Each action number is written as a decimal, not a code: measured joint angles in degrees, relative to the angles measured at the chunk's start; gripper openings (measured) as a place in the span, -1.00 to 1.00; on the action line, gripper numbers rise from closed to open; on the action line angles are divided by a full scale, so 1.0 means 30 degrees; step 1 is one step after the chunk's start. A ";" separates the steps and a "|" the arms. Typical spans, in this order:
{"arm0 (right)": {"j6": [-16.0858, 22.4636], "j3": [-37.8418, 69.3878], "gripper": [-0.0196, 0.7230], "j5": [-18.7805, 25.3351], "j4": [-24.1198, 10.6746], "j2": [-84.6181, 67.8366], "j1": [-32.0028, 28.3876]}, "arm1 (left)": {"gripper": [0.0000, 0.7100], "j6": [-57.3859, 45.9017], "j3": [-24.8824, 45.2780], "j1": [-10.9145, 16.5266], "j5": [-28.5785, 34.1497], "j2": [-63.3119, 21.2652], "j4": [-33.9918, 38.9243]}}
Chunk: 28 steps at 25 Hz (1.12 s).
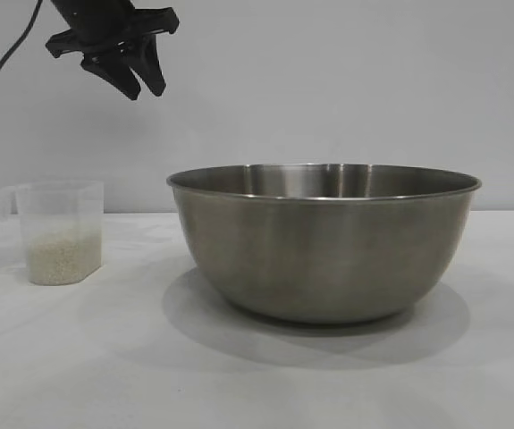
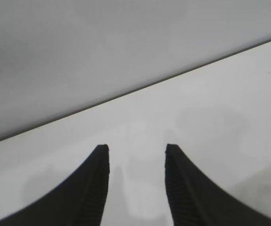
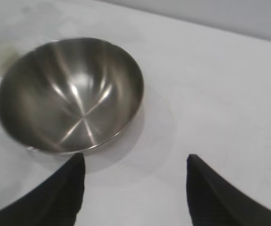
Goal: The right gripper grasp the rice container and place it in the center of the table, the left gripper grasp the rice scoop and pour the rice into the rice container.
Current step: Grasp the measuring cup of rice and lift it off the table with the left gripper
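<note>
Rice scoop [image 1: 57,231], a small translucent plastic measuring cup with a side handle, is found standing upright on the plain white table [image 1: 78,375], well to the left of the large round stainless steel rice container [image 1: 324,241] as the exterior view shows it, with a clear strip of tabletop between the two. A pale mass of uncooked rice [image 1: 60,257] is held in the lower part of the scoop, and its handle is turned away from the container. The container is set upright near the middle of the table, and its brushed interior is seen bare in the right wrist view [image 3: 71,94], so the pouring is judged not yet done. The black left gripper [image 1: 134,76] is hung in the air higher than the scoop and off toward the container's side, pointed downward, its fingers [image 2: 90,188] parted with nothing between them. The coming grasp is judged to turn on this relation: the scoop lies off to the left of the left gripper and farther from the container, so a descent with a shift away from the container would be called for. The right gripper [image 3: 135,193] is seen clear of the container, its fingers apart and empty, the container lying beyond them.
</note>
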 joint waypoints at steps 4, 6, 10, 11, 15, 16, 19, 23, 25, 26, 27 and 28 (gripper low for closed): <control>0.0977 0.0000 0.22 0.3078 -0.1539 -0.2751 0.0000 | -0.33 0.0000 0.0000 0.0000 0.0034 -0.0103 0.0000; 0.1024 0.0000 0.22 0.4445 -0.1773 -0.3204 0.0000 | -0.33 0.0000 0.0000 0.0000 0.0151 -0.0141 0.0000; 0.1129 0.0245 0.22 0.5934 -0.1950 -0.3461 0.0000 | -0.33 0.0000 0.0000 0.0000 0.0264 -0.0253 0.0000; 0.1155 0.0368 0.10 0.6125 -0.1950 -0.3615 0.0000 | -0.33 0.0000 0.0000 0.0000 0.0278 -0.0264 0.0000; 0.1236 0.0572 0.09 0.6545 -0.1993 -0.4882 0.0000 | -0.33 0.0000 0.0000 0.0000 0.0236 -0.0659 0.0489; 0.1236 0.0585 0.09 0.6596 -0.1993 -0.5355 0.0000 | -0.33 0.0000 0.0000 0.0000 0.0183 -0.0873 0.0489; 0.1236 0.0620 0.09 0.6683 -0.1993 -0.6760 0.0000 | -0.33 0.0000 0.0276 0.0000 -0.0120 -0.1540 0.0505; 0.1236 0.0620 0.09 0.6759 -0.1993 -0.8425 0.0000 | -0.33 0.0000 0.2946 0.0000 -0.3020 -0.3354 0.0505; 0.1236 0.0620 0.09 0.6759 -0.1993 -0.8646 0.0000 | -0.33 0.0099 0.5871 -0.0071 -0.5969 -0.4812 0.0505; 0.1236 0.0620 0.09 0.6759 -0.1993 -0.8649 0.0000 | -0.33 0.0175 0.7352 -0.0155 -0.7389 -0.5747 0.0505; 0.1236 0.0620 0.09 0.6759 -0.1993 -0.8649 0.0000 | -0.33 0.0181 0.9249 -0.0256 -0.9130 -0.6726 0.0505; 0.1236 0.0620 0.09 0.6759 -0.1993 -0.8649 0.0000 | -0.33 0.0214 1.1196 -0.0389 -1.0874 -0.7547 0.0614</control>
